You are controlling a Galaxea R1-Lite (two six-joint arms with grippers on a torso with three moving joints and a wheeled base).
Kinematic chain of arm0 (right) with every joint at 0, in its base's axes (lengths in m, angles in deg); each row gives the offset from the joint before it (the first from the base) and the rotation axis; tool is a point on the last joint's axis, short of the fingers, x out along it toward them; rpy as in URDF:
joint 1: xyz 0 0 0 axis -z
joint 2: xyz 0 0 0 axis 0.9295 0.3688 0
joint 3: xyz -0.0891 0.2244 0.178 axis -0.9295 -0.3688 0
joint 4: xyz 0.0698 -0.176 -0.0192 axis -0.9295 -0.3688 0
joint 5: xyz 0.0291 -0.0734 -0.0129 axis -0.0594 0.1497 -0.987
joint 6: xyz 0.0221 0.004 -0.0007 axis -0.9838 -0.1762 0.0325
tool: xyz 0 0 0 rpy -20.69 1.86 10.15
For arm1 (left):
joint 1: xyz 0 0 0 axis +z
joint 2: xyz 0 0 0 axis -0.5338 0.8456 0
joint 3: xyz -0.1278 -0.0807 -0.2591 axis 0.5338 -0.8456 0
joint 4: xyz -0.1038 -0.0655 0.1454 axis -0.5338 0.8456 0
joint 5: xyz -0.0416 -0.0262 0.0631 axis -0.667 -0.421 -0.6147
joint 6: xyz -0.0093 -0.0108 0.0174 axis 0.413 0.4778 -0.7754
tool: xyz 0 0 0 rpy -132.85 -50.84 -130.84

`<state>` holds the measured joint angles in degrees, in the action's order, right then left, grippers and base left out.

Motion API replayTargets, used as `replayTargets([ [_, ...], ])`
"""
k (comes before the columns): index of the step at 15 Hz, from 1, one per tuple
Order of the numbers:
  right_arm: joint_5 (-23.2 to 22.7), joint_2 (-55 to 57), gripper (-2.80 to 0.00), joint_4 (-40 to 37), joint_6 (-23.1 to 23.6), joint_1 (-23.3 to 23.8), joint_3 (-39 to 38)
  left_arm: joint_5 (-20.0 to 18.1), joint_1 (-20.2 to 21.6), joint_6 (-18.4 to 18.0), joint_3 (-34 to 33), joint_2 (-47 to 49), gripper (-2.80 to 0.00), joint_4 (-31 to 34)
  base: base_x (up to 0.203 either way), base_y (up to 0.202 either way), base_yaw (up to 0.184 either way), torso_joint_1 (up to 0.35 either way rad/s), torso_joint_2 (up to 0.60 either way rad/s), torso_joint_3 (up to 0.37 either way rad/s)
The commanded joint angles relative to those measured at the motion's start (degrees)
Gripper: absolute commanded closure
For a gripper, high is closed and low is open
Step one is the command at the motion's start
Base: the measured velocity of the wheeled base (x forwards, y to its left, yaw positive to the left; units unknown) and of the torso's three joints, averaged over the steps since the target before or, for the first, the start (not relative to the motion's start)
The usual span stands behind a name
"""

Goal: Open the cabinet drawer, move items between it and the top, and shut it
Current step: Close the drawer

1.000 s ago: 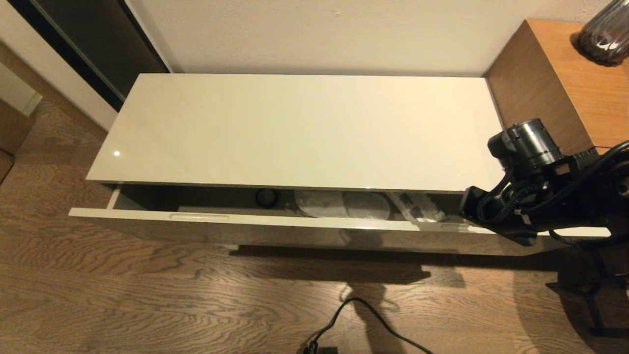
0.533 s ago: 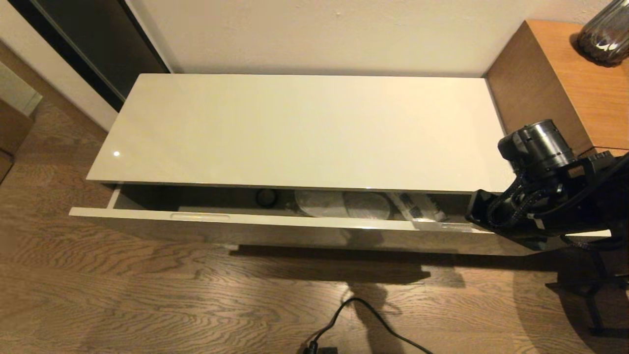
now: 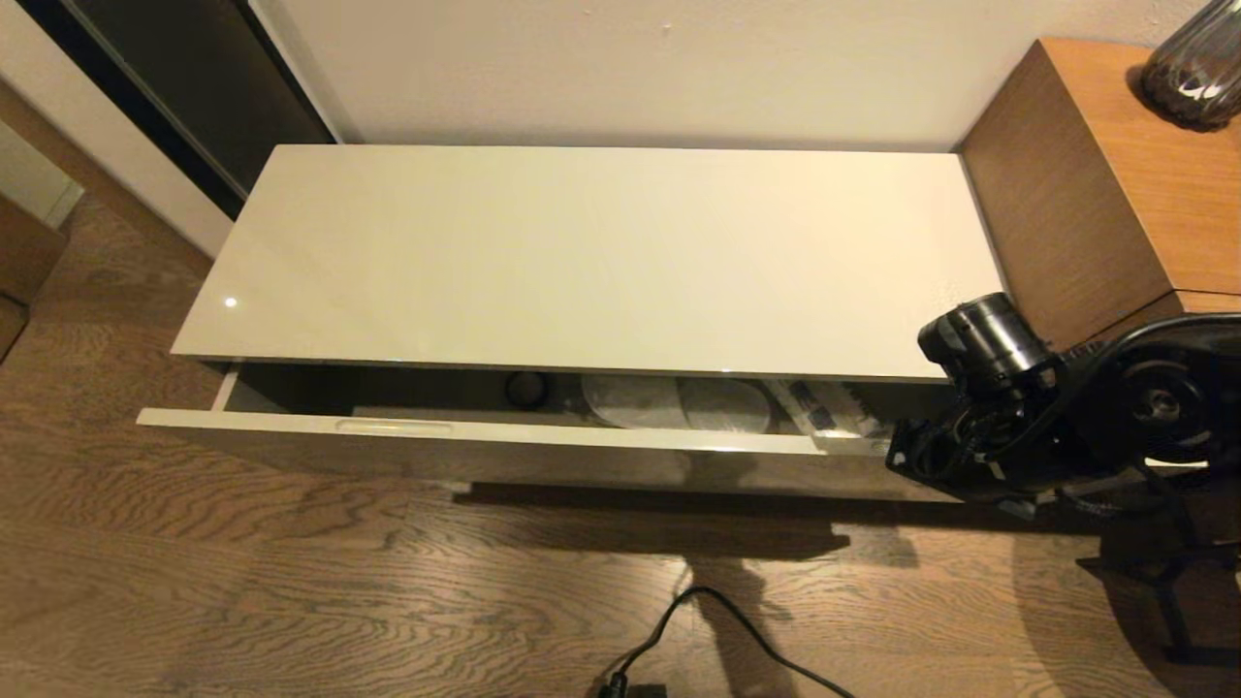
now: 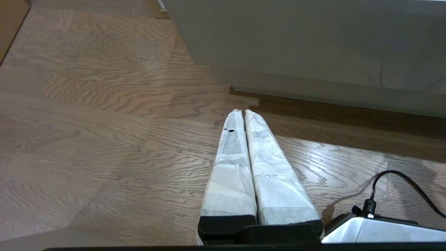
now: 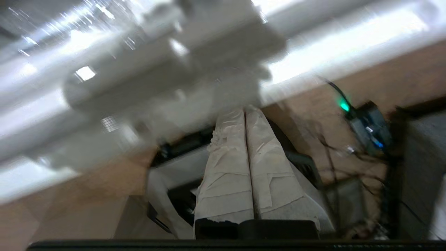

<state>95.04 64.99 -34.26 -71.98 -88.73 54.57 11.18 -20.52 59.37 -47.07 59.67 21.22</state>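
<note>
The cabinet drawer [image 3: 485, 433] stands pulled out a short way under the glossy cream top [image 3: 601, 252], which is bare. In the gap lie the plastic-wrapped white slippers [image 3: 679, 402] and, to their right, the white packet [image 3: 832, 415]. My right arm [image 3: 979, 427] hangs low at the drawer's right end and covers the handle slot there. In the right wrist view my right gripper [image 5: 244, 109] is shut on nothing, its tips by the blurred white drawer front [image 5: 348, 45]. My left gripper [image 4: 241, 111] is shut and empty over the floor, outside the head view.
A small black ring [image 3: 526, 390] lies in the drawer left of the slippers. The taller brown wooden desk [image 3: 1115, 165] with a dark vase [image 3: 1197, 63] stands to the right of the cabinet. A black cable [image 3: 717, 630] runs across the wooden floor in front.
My right arm has dropped and swung left along the drawer's right end, turning at the wrist. The drawer and the items have not moved.
</note>
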Motion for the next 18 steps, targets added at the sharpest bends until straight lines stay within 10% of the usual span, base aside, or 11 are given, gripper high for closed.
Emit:
replayTargets([
  [1,0.04,1.55,0.00,1.92,-0.02,-0.01,1.05,0.02,0.04,-0.01,-0.09,-2.22,0.00,-0.01,0.000,0.000,0.000,0.000,0.00,0.000],
  [18,0.20,-10.02,0.00,-10.95,-0.08,0.50,8.76,0.04,0.04,-0.15,0.00,-2.22,0.00,-0.10,0.000,0.000,0.000,0.000,0.00,0.000],
])
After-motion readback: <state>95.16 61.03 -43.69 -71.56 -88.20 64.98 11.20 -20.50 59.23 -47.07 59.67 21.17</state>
